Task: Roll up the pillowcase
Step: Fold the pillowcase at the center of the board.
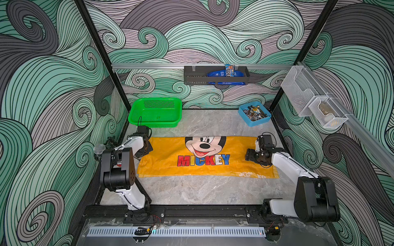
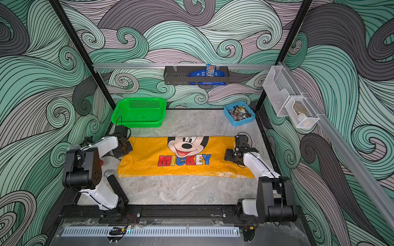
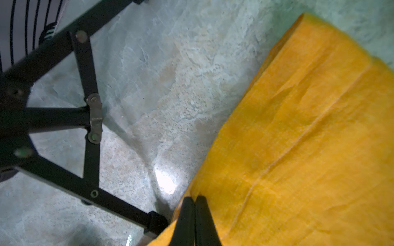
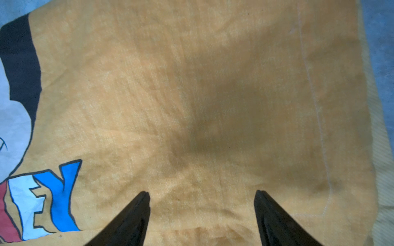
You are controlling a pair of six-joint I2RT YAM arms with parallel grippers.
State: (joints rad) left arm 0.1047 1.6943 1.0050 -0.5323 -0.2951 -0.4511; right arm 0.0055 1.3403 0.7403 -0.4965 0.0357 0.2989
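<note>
**Dev:** While the pillowcase [image 1: 204, 157] lies spread flat on the surface [image 1: 191, 191], I'd call rolling not started. No rolled section visible in either top view. It looks folded into a long band, Mickey print facing up, with a lower layer showing along the near edge [image 2: 234, 175].

**Ops:** Where are the arms?

**Dev:** 1 at each short end. Left gripper [image 3: 194, 200] is at the left edge of the cloth, jaws together. In the left wrist view the tips sit right at the cloth's border, and they look pinched on the edge itself, though the contact is too tight in frame to be certain how much fabric is caught.

**Ops:** Right side?

**Dev:** Right gripper [image 4: 201, 194] is over the right end, jaws apart, holding nothing. Right wrist view shows plain orange cloth between the 2 tips. Can't tell if the tips touch the fabric or hang just above it.

**Ops:** So what's left?

**Dev:** Basically all of it. My read: this is setup, getting a hold on 1 end. Then the end has to be turned over and rolled along the band, with the other end kept from sliding. Thin wrinkled cloth, so I'd expect it to bunch if only 1 corner is pulled.

**Ops:** Anything in the way?

**Dev:** Green basket [image 1: 156, 111] and blue tray [image 1: 254, 115] sit well back from the cloth. Roll path looks free.
</note>
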